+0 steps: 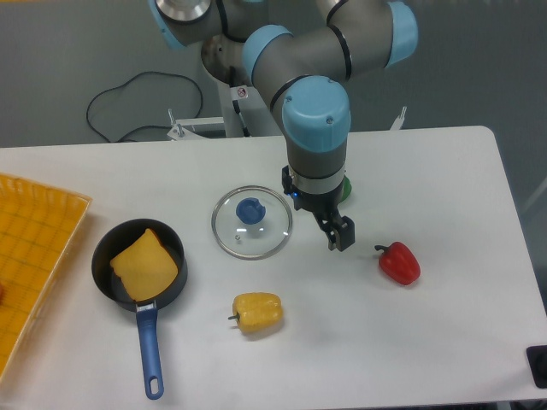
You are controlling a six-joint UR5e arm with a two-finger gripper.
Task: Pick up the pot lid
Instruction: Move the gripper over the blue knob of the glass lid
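The gripper (319, 219) hangs from the blue arm near the middle of the table. Its two dark fingers stand apart, with nothing visible between them. To its left, the pot lid (269, 232) lies flat on the table, a clear round disc with a thin metal rim. A blue knob (250, 211) stands up from the lid. In this view the fingers are to the right of the lid's rim, not around the knob; their exact height above the table is hard to judge.
A black pan (108, 284) with a blue handle holds a tan piece (145, 266) at left. A yellow pepper (257, 313) lies in front, a red pepper (399, 263) at right. Behind the gripper is a partly hidden green object (346, 189). An orange slatted surface (38, 235) borders the left.
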